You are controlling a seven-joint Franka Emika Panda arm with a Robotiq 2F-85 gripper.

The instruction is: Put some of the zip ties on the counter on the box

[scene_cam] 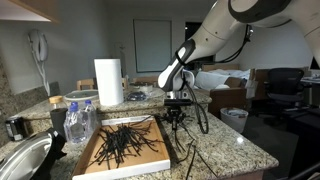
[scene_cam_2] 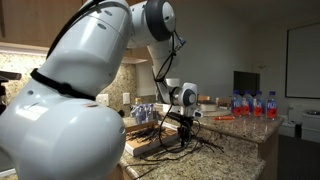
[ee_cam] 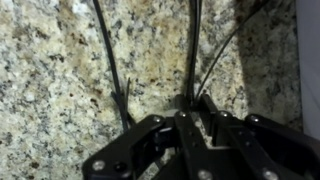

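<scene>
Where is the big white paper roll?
In an exterior view, the paper towel roll stands on the counter behind the box of zip ties, beside the water bottles.

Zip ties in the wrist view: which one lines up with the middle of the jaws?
The centre zip tie, running straight up from between the jaws; the left tie and right tie slant off sideways.

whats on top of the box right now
A tangled pile of black zip ties lies on the box, covering most of its surface. Whether anything else sits beneath the pile cannot be seen. The gripper, beside the box, holds a few more.
</scene>
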